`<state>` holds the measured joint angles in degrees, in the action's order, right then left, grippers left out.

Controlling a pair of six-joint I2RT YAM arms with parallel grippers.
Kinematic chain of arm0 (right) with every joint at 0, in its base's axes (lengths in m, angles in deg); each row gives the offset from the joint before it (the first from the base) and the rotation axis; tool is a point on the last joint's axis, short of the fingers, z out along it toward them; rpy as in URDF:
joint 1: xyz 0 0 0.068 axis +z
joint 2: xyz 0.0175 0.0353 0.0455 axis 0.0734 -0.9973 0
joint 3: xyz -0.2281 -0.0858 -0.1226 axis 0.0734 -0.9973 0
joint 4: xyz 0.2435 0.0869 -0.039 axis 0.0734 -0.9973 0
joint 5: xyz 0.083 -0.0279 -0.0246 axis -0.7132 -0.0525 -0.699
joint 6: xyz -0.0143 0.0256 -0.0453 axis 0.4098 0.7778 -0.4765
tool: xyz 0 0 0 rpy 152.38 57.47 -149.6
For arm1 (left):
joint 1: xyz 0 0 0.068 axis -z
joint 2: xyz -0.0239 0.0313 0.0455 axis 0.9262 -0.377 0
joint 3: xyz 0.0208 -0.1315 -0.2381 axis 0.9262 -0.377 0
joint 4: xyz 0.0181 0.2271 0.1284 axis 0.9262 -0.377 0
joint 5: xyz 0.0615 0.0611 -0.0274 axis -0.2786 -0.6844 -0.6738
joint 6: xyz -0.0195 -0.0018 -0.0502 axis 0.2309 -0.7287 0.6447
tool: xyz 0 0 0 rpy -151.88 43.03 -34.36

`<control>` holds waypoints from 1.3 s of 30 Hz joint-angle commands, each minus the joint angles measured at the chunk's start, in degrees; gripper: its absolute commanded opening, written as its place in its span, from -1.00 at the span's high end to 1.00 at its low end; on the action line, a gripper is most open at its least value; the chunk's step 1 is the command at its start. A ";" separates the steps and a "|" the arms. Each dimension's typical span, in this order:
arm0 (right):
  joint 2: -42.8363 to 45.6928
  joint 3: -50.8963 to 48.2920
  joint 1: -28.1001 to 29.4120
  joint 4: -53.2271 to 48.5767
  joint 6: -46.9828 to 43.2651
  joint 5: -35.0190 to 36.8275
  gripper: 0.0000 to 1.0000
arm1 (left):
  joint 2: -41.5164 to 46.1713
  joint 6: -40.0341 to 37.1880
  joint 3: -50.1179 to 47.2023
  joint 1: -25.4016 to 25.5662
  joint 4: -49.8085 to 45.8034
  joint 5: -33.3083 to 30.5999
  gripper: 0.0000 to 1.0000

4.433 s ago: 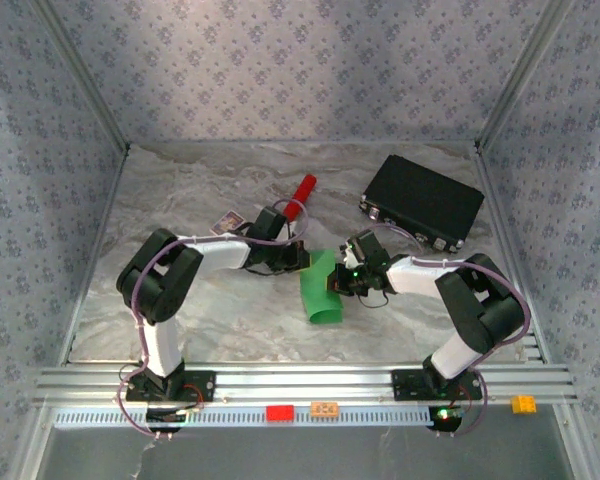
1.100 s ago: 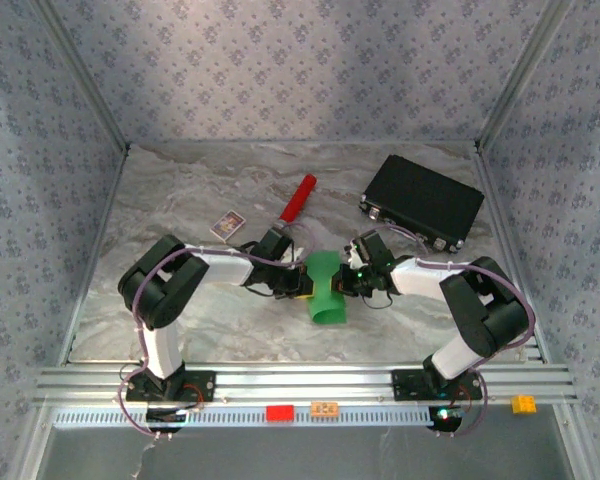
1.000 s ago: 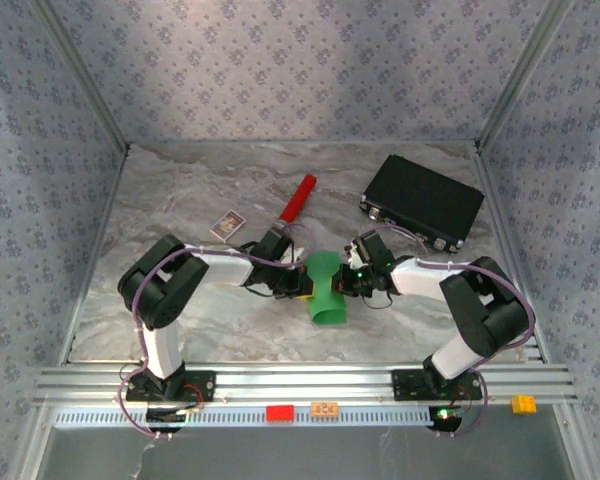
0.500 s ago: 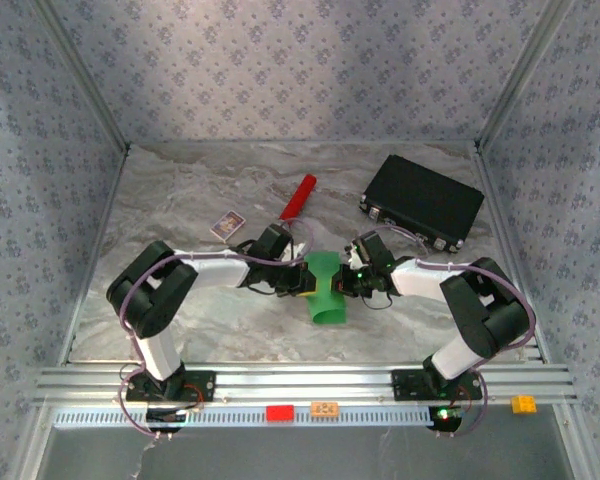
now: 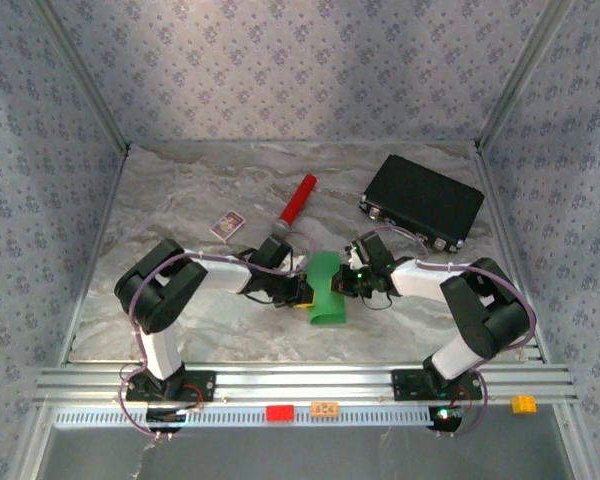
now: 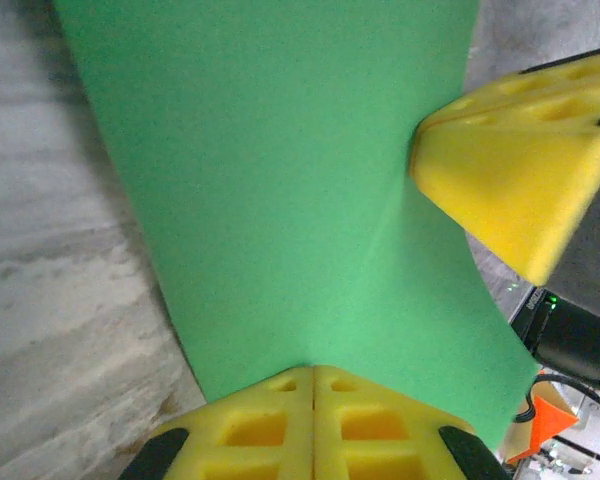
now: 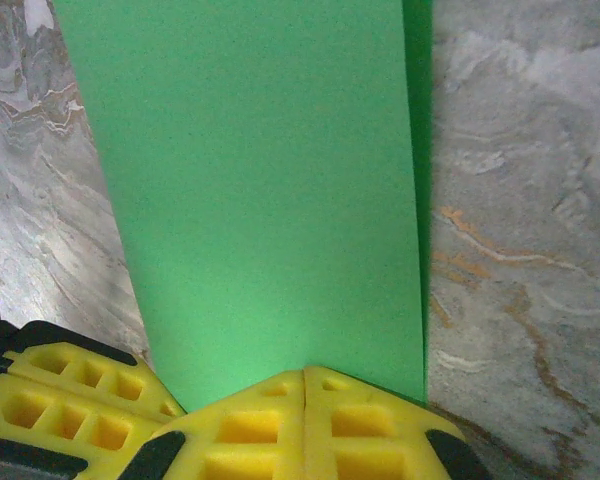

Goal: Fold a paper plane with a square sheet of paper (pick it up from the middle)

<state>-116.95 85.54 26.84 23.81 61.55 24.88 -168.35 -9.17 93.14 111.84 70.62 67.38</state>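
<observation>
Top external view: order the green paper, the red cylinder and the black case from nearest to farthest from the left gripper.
1. green paper: at the tip of the left gripper, just to its right.
2. red cylinder: beyond the gripper, toward the back wall.
3. black case: back right corner of the table.

The top view is evenly and softly lit, slightly grainy, with only faint shadows on the table (image 5: 180,190). Both wrist views are bright. The square sheet of paper (image 7: 260,180) looks saturated, and shade darkens the table beside it.
</observation>
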 commanded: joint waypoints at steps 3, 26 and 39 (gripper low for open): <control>-1.17 -2.78 0.36 -6.70 0.72 4.35 1.00 | 0.49 -3.42 -2.34 0.17 -6.96 -4.37 0.87; -0.53 -4.21 0.68 -5.94 1.42 4.86 1.00 | 1.04 2.62 -4.63 3.94 -2.10 -3.23 0.88; -0.36 -4.41 0.75 -6.10 1.50 5.40 1.00 | 8.08 1.35 -6.30 4.51 -2.81 -5.48 0.85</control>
<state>-115.84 83.92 27.21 25.60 62.45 26.02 -163.08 -7.92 87.90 115.92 71.86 63.73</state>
